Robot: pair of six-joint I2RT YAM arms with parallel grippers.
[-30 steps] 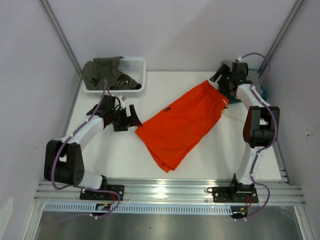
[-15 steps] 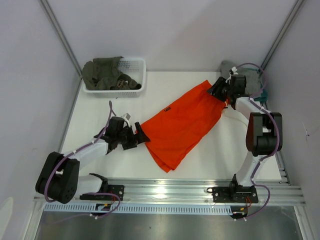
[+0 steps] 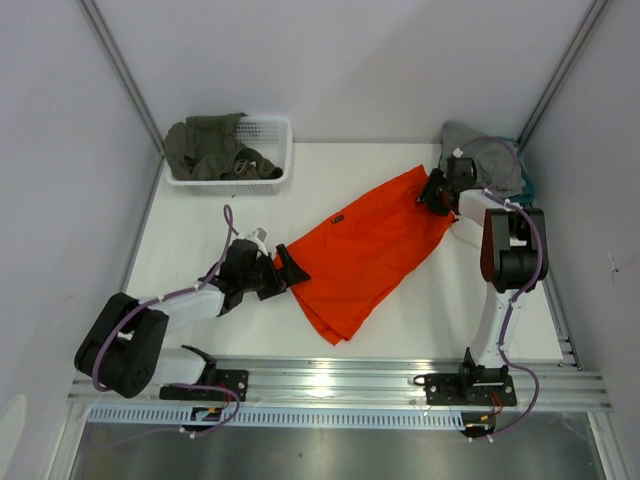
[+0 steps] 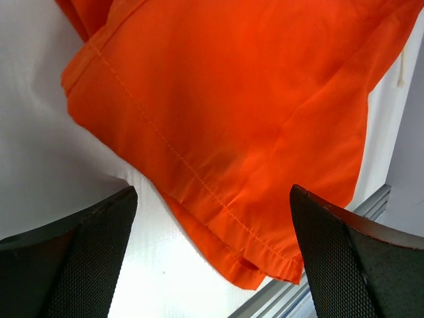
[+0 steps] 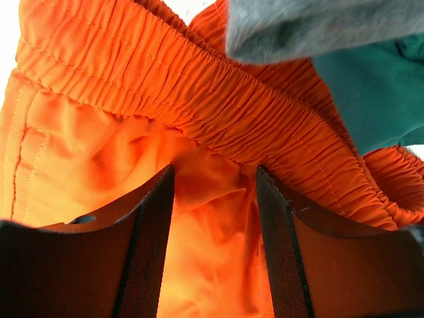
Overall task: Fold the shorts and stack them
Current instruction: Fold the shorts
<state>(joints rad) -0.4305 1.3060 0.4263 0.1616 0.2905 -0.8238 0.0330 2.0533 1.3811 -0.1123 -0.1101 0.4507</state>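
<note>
Grey garment (image 5: 318,26) beside shorts (image 5: 199,106) waistband

No legible text

No word, number, brand or sign can be read in any view. A small dark mark (image 3: 338,217) is seen on the shorts (image 3: 365,255) in the top view, but it is too small to be made out.
</note>
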